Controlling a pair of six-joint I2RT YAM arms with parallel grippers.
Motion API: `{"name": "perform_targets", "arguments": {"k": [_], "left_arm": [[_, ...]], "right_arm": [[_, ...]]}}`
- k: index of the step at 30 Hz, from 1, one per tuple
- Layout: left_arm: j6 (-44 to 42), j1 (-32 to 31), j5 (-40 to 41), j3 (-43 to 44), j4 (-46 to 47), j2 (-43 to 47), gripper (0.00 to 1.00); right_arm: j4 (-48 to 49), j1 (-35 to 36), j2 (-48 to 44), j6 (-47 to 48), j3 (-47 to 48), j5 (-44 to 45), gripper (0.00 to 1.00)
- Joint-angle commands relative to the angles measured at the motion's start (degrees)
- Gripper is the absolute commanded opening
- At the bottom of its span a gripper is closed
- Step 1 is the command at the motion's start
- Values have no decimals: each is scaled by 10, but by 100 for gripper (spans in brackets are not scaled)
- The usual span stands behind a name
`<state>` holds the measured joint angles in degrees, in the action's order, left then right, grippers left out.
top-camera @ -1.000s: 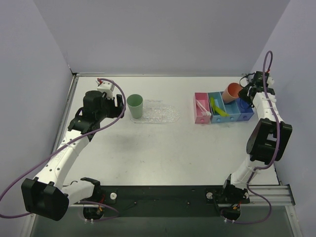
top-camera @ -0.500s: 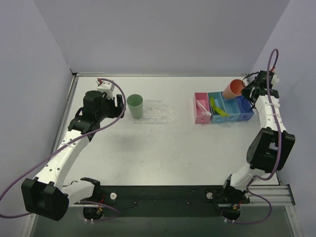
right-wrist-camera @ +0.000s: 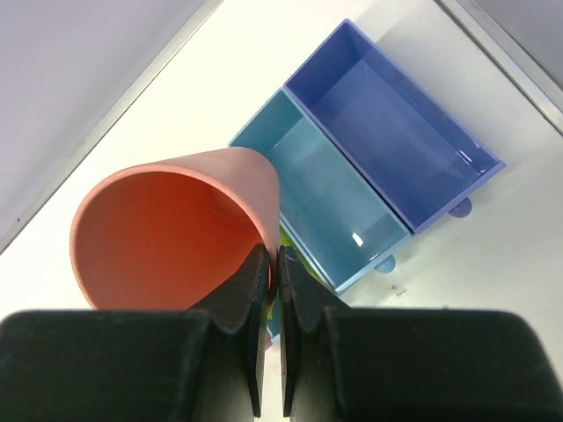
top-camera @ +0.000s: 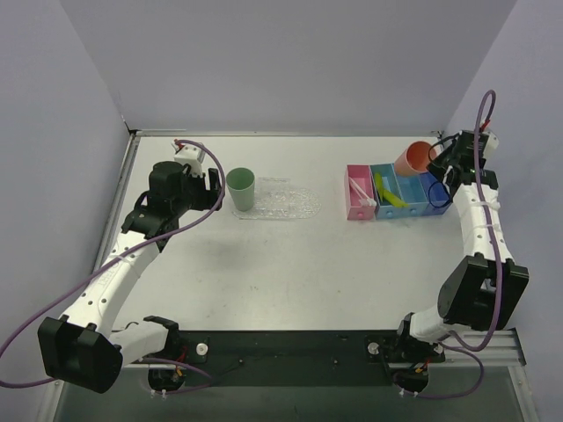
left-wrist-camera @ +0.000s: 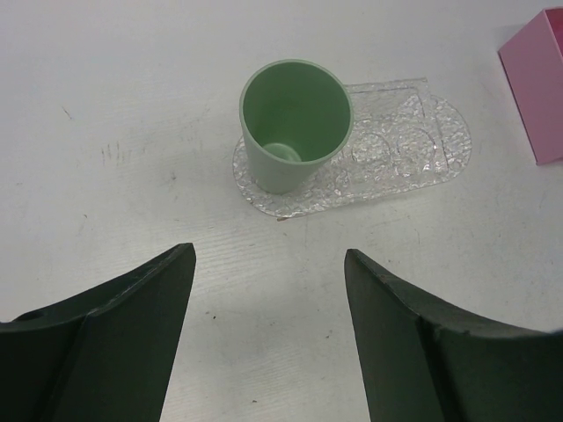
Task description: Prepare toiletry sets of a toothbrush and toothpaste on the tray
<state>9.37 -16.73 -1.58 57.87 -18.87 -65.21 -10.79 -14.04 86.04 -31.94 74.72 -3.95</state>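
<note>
Tilted salmon cup (right-wrist-camera: 158, 237) in right gripper (right-wrist-camera: 273, 257)

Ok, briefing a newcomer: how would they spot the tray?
On the table's left half, beside the left gripper, stands a green cup. The tray lies under it, stretching right. Unlike the coloured bins, it is clear and bumpy.
</note>
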Motion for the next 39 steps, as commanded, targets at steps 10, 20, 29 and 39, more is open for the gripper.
{"name": "perform_targets", "arguments": {"k": [10, 20, 29, 39], "left_arm": [[-2, -6, -6, -1, 41, 22, 78], [-1, -10, -7, -4, 45, 29, 78], [-3, -15, -6, -5, 47, 34, 78], [-8, -17, 1, -6, 46, 46, 78]], "right_arm": [[-20, 92, -91, 107, 10, -30, 0], [-197, 146, -28, 166, 130, -131, 0], [-279, 243, 47, 188, 213, -91, 0], [-315, 299, 146, 164, 299, -84, 0]]}}
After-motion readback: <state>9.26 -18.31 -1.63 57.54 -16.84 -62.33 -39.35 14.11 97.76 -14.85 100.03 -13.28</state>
